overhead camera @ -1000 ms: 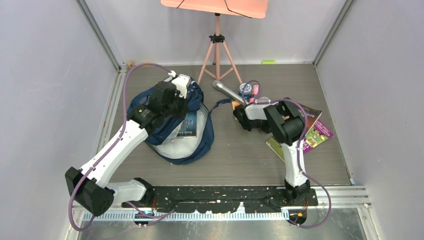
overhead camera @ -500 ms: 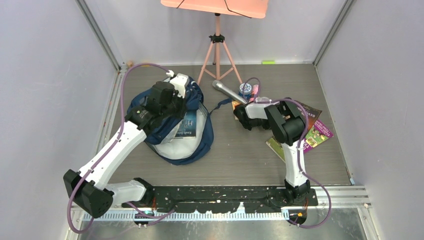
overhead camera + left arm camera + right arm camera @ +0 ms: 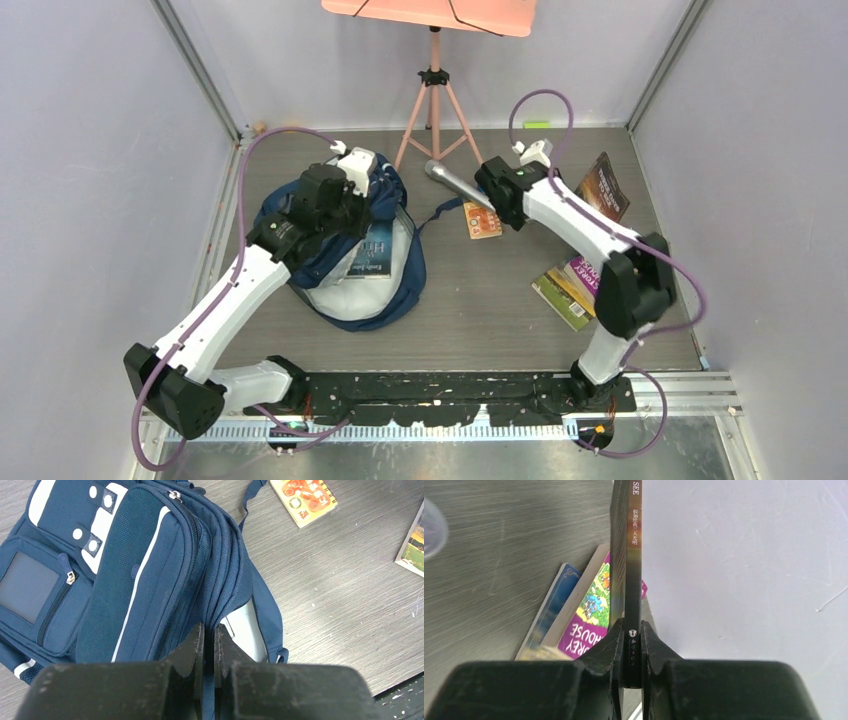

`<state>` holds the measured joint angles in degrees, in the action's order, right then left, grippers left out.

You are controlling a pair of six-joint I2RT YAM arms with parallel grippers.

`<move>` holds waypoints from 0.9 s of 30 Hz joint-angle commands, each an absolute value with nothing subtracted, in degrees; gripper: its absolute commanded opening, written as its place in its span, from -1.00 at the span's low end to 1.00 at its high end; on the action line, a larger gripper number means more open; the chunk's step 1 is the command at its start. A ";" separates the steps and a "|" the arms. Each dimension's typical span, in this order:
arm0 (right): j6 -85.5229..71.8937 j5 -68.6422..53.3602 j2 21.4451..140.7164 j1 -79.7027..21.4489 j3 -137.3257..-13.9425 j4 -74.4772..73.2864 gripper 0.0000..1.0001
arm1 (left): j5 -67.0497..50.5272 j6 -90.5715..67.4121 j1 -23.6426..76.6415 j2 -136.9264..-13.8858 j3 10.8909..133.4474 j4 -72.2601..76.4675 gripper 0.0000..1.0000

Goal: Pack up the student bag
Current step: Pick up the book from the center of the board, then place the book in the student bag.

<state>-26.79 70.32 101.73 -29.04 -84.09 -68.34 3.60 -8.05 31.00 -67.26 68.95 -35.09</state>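
Evidently clamped left jaws on opening rim of student bag [image 3: 145, 580], lying left on bench [image 3: 480, 300], to hold its mouth agape; pinched dark book [image 3: 626, 555] by spine in right jaws, raised clear, likely for dropping in.

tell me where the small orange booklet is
Top view: the small orange booklet lies flat centrally, right of the navy striped fabric backpack and just nearer than the slim silver cylinder.
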 commanded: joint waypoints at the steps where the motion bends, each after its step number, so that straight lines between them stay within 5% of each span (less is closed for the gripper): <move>1: -23.87 64.28 89.87 -33.32 -87.74 -70.86 -0.99 | 4.95 -6.53 31.03 -64.32 70.40 -30.38 -1.00; 10: -18.26 20.56 70.20 -35.63 -88.16 -63.35 -0.99 | 1.19 -7.70 30.72 -65.95 71.66 -30.95 -1.00; 19: -24.00 -9.88 62.86 -36.76 -82.65 -56.58 -0.99 | 0.26 -7.87 30.59 -67.93 72.34 -32.21 -1.00; 27: -33.20 -17.40 62.11 -40.97 -76.21 -43.23 -0.99 | -2.10 -8.16 30.32 -67.64 72.35 -32.07 -1.00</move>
